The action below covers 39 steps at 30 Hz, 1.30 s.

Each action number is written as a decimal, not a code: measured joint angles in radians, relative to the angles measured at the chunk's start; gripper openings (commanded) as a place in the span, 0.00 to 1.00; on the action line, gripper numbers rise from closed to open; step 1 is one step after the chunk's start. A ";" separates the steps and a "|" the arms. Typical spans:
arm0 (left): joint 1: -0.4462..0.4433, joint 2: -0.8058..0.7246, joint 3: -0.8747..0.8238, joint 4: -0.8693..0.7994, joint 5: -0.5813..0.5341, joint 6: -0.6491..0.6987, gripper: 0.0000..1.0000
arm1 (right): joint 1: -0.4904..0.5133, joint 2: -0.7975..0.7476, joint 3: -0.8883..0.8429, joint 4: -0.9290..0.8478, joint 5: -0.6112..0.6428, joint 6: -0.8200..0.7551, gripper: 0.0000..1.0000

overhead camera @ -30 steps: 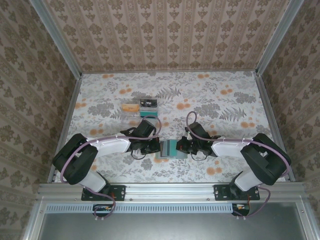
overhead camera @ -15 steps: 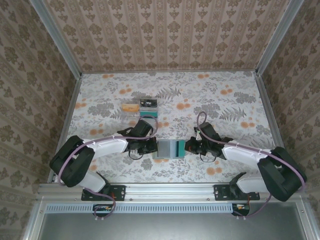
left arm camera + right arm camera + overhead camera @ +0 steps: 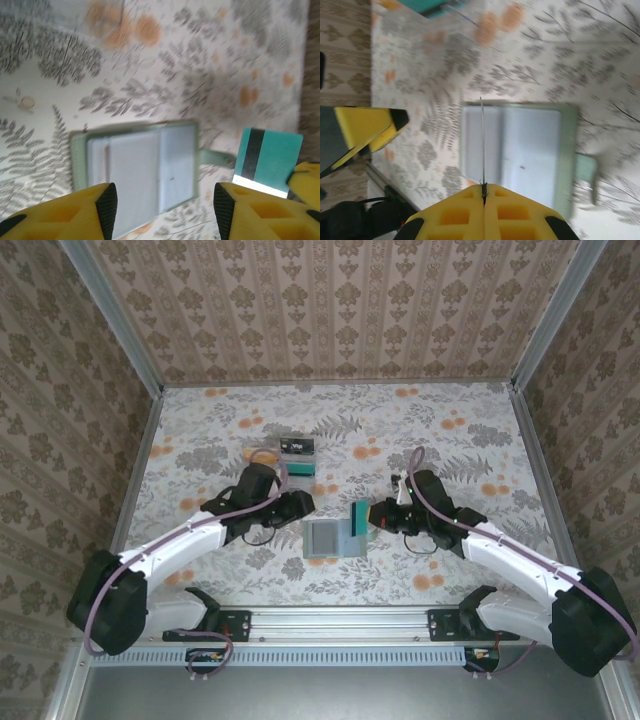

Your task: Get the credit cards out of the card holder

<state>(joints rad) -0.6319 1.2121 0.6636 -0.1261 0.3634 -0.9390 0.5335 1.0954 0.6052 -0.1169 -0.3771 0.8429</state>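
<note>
My right tool [image 3: 369, 516] pinches one teal credit card [image 3: 357, 517] by its edge, already clear of the holder | card holder [image 3: 329, 538] lies open on the bench [image 3: 450, 440] | my left tool [image 3: 299, 503] stands open and empty, just beside it.

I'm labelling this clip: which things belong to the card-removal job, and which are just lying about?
Job: card holder; teal card, pinched by the right gripper.
Lying about: orange card and dark item farther back, perhaps removed already.
</note>
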 measured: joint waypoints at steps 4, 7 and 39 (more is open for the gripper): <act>0.063 -0.018 -0.003 0.135 0.094 -0.076 0.52 | -0.007 0.009 0.097 0.010 -0.041 -0.003 0.00; 0.093 -0.019 -0.024 0.265 0.147 -0.142 0.50 | -0.027 0.038 0.157 0.043 -0.086 -0.002 0.00; 0.101 0.019 -0.041 0.634 0.367 -0.321 0.02 | -0.058 0.218 0.277 0.226 -0.301 0.032 0.00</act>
<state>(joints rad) -0.5304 1.2308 0.6224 0.5083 0.7303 -1.2598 0.4751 1.3132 0.8822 0.1089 -0.6785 0.8745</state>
